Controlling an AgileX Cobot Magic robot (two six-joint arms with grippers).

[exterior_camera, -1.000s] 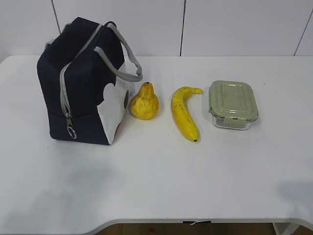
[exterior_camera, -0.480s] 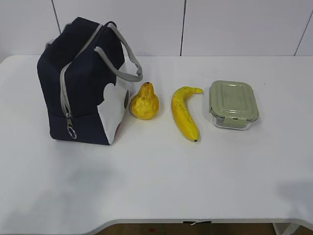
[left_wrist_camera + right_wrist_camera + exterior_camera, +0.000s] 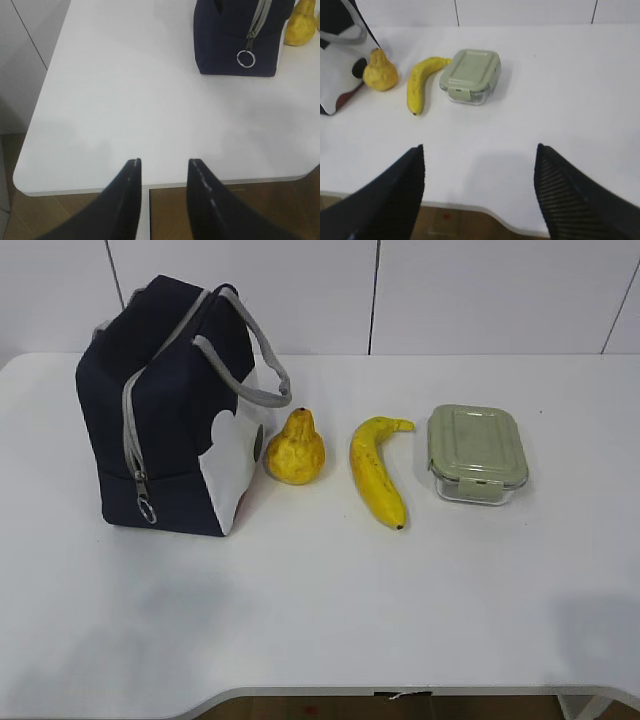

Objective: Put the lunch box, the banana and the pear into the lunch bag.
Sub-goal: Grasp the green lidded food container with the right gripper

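The navy lunch bag (image 3: 170, 410) stands at the left of the white table, its grey zipper shut with the ring pull (image 3: 245, 58) low on its near face. Right of it lie the yellow pear (image 3: 295, 449), the banana (image 3: 377, 472) and the green-lidded lunch box (image 3: 476, 453), in a row. The right wrist view shows the pear (image 3: 380, 74), the banana (image 3: 421, 83) and the lunch box (image 3: 470, 75) far ahead. My left gripper (image 3: 163, 161) is open and empty over the front left table edge. My right gripper (image 3: 479, 147) is wide open and empty over the front edge. Neither gripper shows in the exterior view.
The table's front edge (image 3: 150, 184) and left rounded corner (image 3: 22, 180) lie under my left gripper, with wooden floor below. A white panelled wall (image 3: 380, 290) stands behind the table.
The objects have not moved. A faint shadow at the front right of the table has grown and shifted slightly left.
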